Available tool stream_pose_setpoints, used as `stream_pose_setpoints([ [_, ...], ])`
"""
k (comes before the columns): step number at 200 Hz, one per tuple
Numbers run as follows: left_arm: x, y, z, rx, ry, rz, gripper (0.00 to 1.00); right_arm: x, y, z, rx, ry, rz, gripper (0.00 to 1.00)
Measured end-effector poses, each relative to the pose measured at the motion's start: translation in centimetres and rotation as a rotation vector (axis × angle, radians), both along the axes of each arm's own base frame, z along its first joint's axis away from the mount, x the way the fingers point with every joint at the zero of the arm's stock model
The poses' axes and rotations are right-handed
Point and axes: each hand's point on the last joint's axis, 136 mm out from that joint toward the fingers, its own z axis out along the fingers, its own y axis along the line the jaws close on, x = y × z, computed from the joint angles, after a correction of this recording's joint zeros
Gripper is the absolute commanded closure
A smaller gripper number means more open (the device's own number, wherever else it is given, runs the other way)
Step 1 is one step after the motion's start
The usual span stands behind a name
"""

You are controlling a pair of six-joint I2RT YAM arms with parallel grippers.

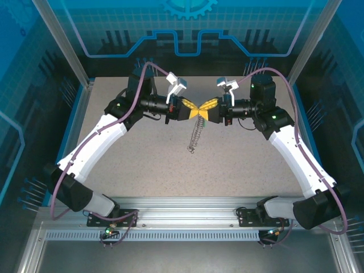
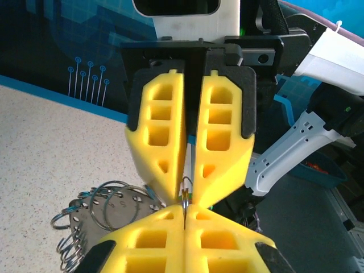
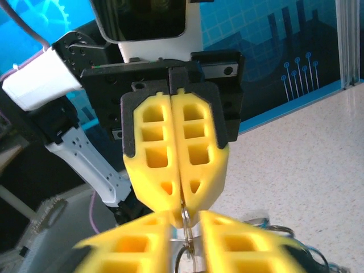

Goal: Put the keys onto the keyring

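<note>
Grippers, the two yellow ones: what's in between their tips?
A thin silvery ring sits between the left gripper and right gripper, whose tips nearly touch, seen in both wrist views. In the top view a chain dangles below.

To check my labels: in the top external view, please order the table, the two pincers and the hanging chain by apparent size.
1. table
2. left pincer and right pincer: alike, not ranked
3. hanging chain: about as long, much thinner
</note>
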Motion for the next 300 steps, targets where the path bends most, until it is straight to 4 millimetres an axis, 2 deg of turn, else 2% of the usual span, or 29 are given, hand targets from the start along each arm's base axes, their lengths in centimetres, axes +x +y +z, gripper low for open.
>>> stream_pose_setpoints([
  [38, 0.5, -0.2, -1.0, -0.025, 0.031, 0.025, 1.00, 0.1, -1.4, -0.2, 0.020, 0.002, -0.047, 0.67],
  [86, 0.8, -0.3, 0.1, -0.064, 0.019, 0.034, 1.00, -0.2, -1.6, -0.6, 0.034, 0.015, -0.052, 0.67],
  [115, 0.9, -0.4, 0.5, -0.077, 0.010, 0.035, 1.00, -0.2, -1.5, -0.9, 0.037, 0.026, -0.052, 0.70],
  [192, 0.9, -0.3, 0.7, -0.084, 0.020, 0.038, 1.00, 0.0, -1.5, -1.9, 0.041, 0.055, -0.059, 1.00],
  [248, 0.6, -0.1, 1.3, -0.116, 0.004, 0.066, 1.00, -0.3, -1.5, -1.6, 0.054, 0.036, -0.056, 1.00],
  [300, 0.2, 0.4, 1.3, -0.171, 0.001, 0.109, 1.00, -0.8, -0.5, -1.6, 0.063, 0.036, -0.037, 1.00],
])
